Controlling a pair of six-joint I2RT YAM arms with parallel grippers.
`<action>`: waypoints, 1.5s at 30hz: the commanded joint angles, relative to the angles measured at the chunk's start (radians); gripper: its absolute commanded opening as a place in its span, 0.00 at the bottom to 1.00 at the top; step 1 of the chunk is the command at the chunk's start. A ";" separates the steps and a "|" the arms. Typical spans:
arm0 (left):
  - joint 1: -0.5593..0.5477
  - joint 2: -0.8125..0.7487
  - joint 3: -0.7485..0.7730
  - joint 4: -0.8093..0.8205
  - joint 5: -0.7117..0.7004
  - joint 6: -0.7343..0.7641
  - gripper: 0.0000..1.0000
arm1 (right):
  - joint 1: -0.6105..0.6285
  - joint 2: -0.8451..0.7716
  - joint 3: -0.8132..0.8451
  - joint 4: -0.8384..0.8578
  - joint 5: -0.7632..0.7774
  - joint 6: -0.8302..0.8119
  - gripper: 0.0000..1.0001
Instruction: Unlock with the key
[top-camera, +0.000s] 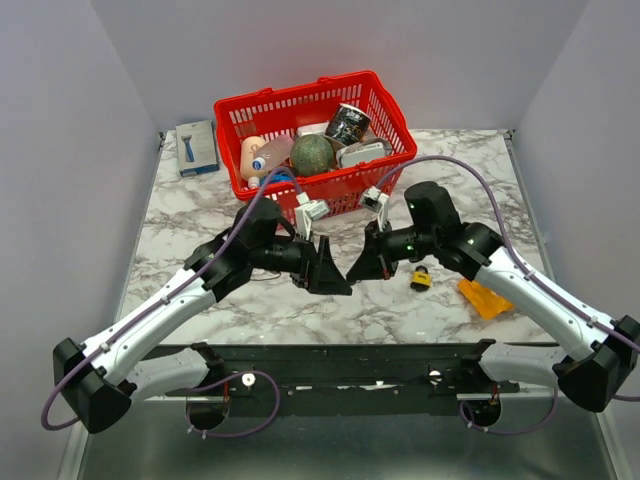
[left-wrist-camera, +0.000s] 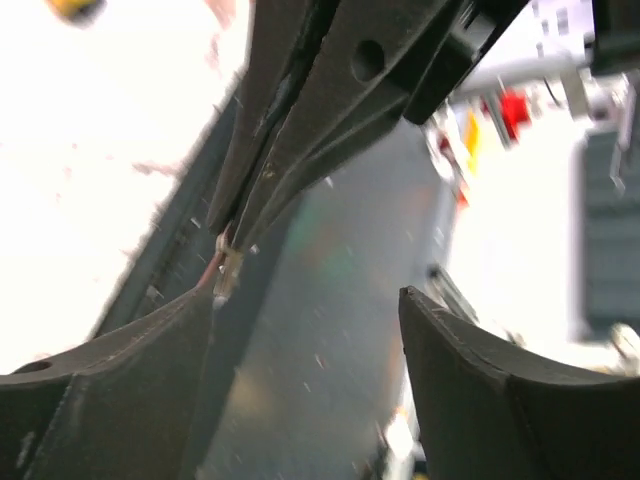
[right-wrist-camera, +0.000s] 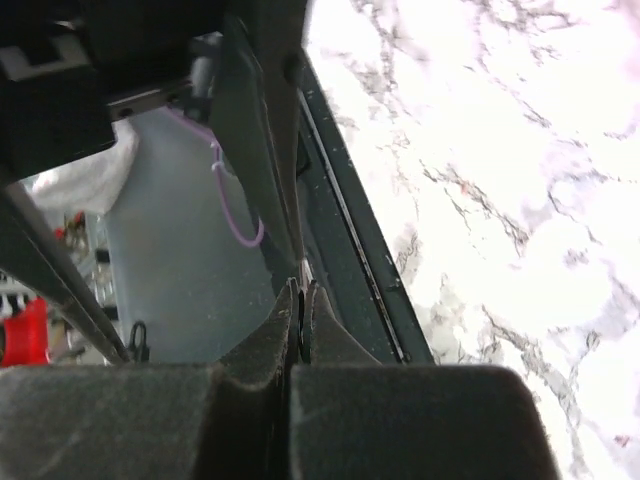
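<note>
**Key pinched by right end effector, padlock untouched**

At the centre of the white marble tabletop (top-camera: 250, 310), the right end effector (right-wrist-camera: 300, 297) is pressed together and pinches what looks like a small pale metal key (left-wrist-camera: 228, 268) at its tips. The left end effector (left-wrist-camera: 305, 300) is spread wide, tip to tip with it, gripping nothing. A small yellow-and-black padlock (top-camera: 421, 278) lies loose at 3 o'clock of them. Judged: the key is in hand; inserting and turning are left. A red plastic basket (top-camera: 228, 140) sits far off at 12 o'clock.
</note>
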 joint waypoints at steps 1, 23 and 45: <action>0.009 -0.082 -0.062 0.147 -0.242 -0.093 0.83 | -0.001 -0.080 -0.017 0.068 0.156 0.143 0.01; 0.008 -0.168 -0.185 0.367 -0.366 -0.276 0.46 | -0.035 -0.179 -0.118 0.295 0.165 0.365 0.01; 0.008 -0.205 -0.231 0.396 -0.363 -0.311 0.35 | -0.072 -0.226 -0.212 0.473 0.000 0.441 0.01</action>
